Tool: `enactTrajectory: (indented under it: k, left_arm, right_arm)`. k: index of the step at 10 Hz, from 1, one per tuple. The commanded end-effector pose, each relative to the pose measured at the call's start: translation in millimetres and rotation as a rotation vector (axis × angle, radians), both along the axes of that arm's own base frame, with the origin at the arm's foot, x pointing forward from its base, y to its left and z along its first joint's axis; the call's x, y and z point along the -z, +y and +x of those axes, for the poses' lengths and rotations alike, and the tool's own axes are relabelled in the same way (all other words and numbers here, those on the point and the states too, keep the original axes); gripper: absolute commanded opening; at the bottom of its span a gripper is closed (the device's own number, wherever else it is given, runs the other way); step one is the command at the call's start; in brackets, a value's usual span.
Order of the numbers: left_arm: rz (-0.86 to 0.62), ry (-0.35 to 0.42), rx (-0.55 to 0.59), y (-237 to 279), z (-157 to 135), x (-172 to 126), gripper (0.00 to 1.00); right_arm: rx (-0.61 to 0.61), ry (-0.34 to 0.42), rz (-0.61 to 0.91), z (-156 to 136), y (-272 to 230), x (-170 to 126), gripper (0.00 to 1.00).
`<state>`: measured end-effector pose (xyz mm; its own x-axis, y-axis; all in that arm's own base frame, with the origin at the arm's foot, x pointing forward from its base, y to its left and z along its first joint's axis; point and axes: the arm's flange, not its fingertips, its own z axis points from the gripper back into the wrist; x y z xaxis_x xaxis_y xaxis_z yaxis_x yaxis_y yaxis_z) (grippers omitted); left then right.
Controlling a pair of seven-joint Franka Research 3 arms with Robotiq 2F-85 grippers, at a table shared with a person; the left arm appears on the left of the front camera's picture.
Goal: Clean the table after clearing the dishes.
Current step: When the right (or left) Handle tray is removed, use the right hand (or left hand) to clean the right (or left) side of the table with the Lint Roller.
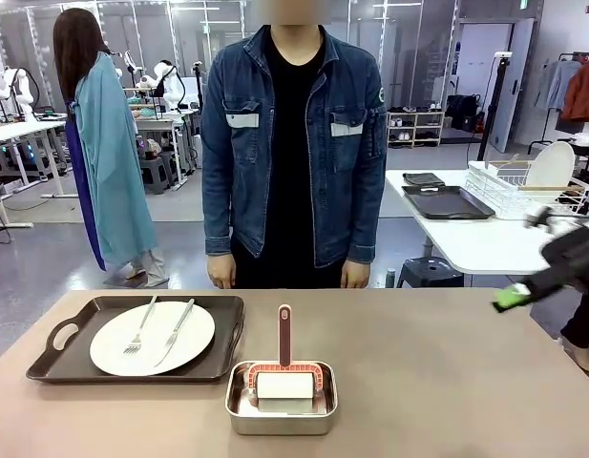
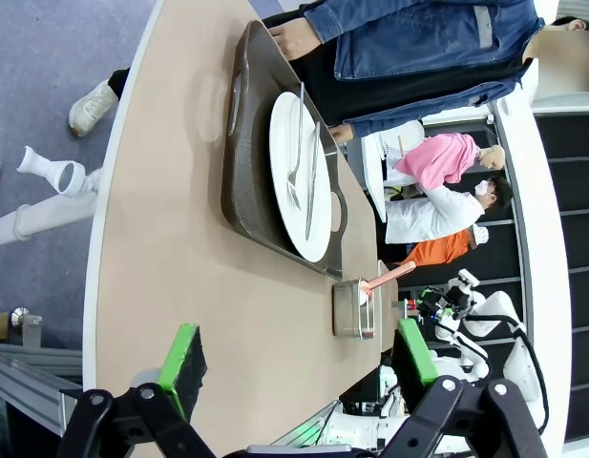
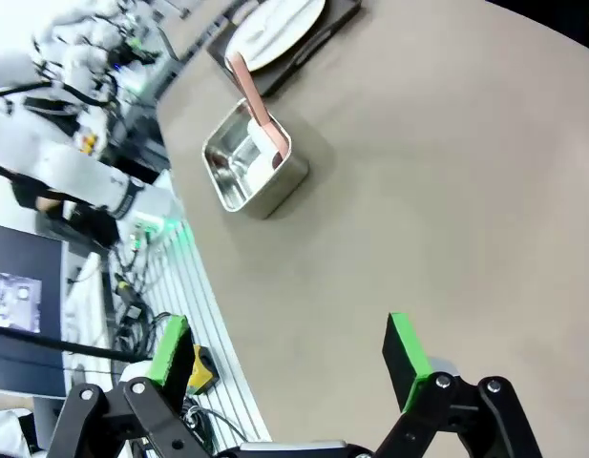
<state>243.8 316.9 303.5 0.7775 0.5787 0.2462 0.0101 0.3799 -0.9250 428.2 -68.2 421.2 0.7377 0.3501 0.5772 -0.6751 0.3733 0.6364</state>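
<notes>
On table (image 1: 447, 382): tray (image 1: 224, 320), plate (image 1: 111, 351), steel pan (image 1: 281, 421).

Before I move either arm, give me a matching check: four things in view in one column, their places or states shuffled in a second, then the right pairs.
Things:
1. fork
2. pink-handled roller
3. right gripper
4. dark brown tray

Places or states:
A. resting in the steel pan
B. open, with nothing between its pads
C. lying on the white plate
D. under the white plate, on the robot's left side

Pairs: 1-C, 2-A, 3-B, 4-D.
</notes>
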Motion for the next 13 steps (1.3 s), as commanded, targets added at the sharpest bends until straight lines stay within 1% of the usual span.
enactTrajectory:
  k: [1,2,3,4,5,6,7,8,9,13]
  left_arm:
    - [0.003,-0.011,0.009,1,-4,0,1.00]
    - [0.003,-0.011,0.009,1,-4,0,1.00]
    - [0.003,-0.011,0.009,1,-4,0,1.00]
    - [0.003,-0.011,0.009,1,-4,0,1.00]
    - [0.003,-0.011,0.009,1,-4,0,1.00]
    - [0.003,-0.011,0.009,1,-4,0,1.00]
    - [0.003,-0.011,0.009,1,-4,0,1.00]
    - [0.003,-0.011,0.009,1,-4,0,1.00]
    - [0.003,-0.011,0.009,1,-4,0,1.00]
    - [0.003,-0.011,0.009,1,-4,0,1.00]
  right_arm:
    - [-0.033,0.042,0.142,22,-70,31,1.00]
    - [-0.026,0.088,0.176,24,-112,47,1.00]
    - [-0.053,0.126,0.226,23,-152,63,1.00]
    - [-0.064,0.144,0.290,17,-189,82,1.00]
    - [-0.072,0.156,0.311,12,-216,93,1.00]
    - [-0.068,0.189,0.319,8,-237,101,1.00]
    - [-0.033,0.207,0.331,4,-252,105,1.00]
    - [0.028,0.265,0.317,0,-260,110,1.00]
    - [-0.025,0.197,0.330,-4,-242,112,1.00]
    - [-0.025,0.197,0.330,-4,-242,112,1.00]
